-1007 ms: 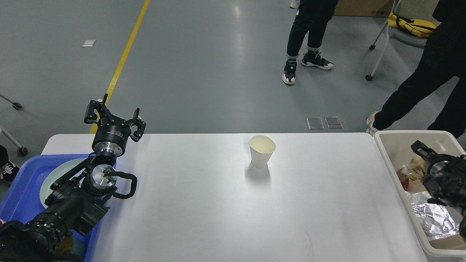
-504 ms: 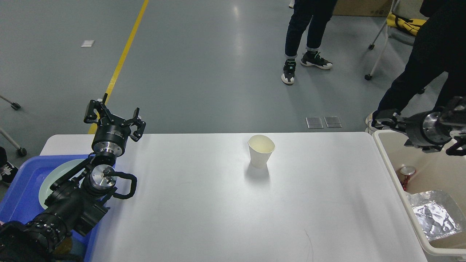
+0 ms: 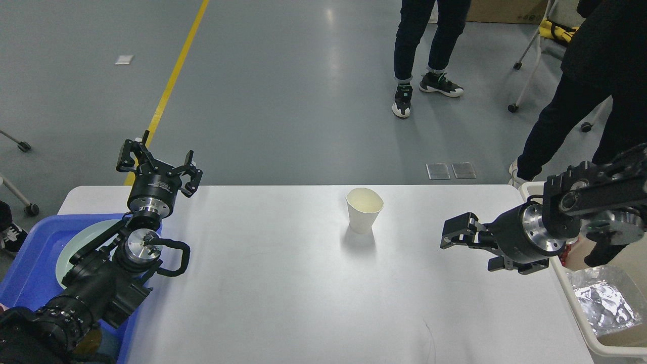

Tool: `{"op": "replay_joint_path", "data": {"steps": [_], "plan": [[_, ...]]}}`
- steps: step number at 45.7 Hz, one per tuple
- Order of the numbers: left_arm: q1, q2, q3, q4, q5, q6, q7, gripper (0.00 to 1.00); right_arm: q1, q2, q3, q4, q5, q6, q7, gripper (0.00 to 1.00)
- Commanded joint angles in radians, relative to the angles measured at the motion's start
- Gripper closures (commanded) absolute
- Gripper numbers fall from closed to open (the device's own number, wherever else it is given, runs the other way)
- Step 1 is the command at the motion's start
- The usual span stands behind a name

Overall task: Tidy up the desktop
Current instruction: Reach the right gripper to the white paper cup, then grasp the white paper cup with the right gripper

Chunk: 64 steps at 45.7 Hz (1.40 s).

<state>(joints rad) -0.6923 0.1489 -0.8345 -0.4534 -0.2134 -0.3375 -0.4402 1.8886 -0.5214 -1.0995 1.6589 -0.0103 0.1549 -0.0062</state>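
At the left edge, below and nearer than the left gripper [image 3: 157, 163], a blue tray [image 3: 30, 273] lies with a pale green plate [image 3: 68, 247] in it, both partly hidden by the black left arm. That gripper is raised over the desktop's far left corner, its two fingers spread apart with nothing between them. The desktop [image 3: 283, 293], a wide white surface with rounded corners, runs from under this gripper across to the right gripper and on to the bin.

To the right of the left gripper and well apart from it, a white paper cup [image 3: 364, 216] stands upright on the far half of the desktop, mouth up, throwing a soft shadow toward the near side. The right gripper [image 3: 470, 247] hangs over the desktop to the right of the cup and a little nearer, pointing left toward it; its fingers stand apart and hold nothing, and a gap separates them from the cup.

Behind the right gripper's wrist, at the desktop's right end, sits a beige bin [image 3: 576, 303] holding crumpled foil [image 3: 604, 306].
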Motion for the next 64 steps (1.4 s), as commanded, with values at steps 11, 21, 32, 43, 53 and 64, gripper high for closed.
{"op": "replay_joint_path", "data": {"steps": [11, 21, 32, 43, 53, 64], "plan": [[-0.001, 0.0, 0.0, -0.001, 0.0, 0.0, 0.0, 0.02, -0.396, 0.038, 0.286, -0.298, 0.125, -0.135, 0.0, 0.0], [0.0, 0.0, 0.0, -0.001, 0.0, 0.0, 0.0, 0.02, -0.502, 0.13, 0.424, -0.491, 0.283, -0.149, 0.0, 0.0], [0.0, 0.0, 0.0, -0.001, -0.001, 0.0, 0.0, 0.02, -0.608, 0.288, 0.455, -0.7, 0.312, -0.181, 0.002, 0.0], [0.0, 0.0, 0.0, -0.001, 0.0, 0.0, 0.0, 0.02, -0.666, 0.368, 0.501, -0.814, 0.372, -0.195, 0.002, 0.0], [0.0, 0.0, 0.0, -0.001, 0.0, 0.0, 0.0, 0.02, -0.677, 0.385, 0.529, -0.827, 0.382, -0.196, 0.002, 0.0], [0.0, 0.0, 0.0, -0.001, 0.0, 0.0, 0.001, 0.02, -0.726, 0.454, 0.536, -0.924, 0.383, -0.196, 0.002, 0.04]]}}
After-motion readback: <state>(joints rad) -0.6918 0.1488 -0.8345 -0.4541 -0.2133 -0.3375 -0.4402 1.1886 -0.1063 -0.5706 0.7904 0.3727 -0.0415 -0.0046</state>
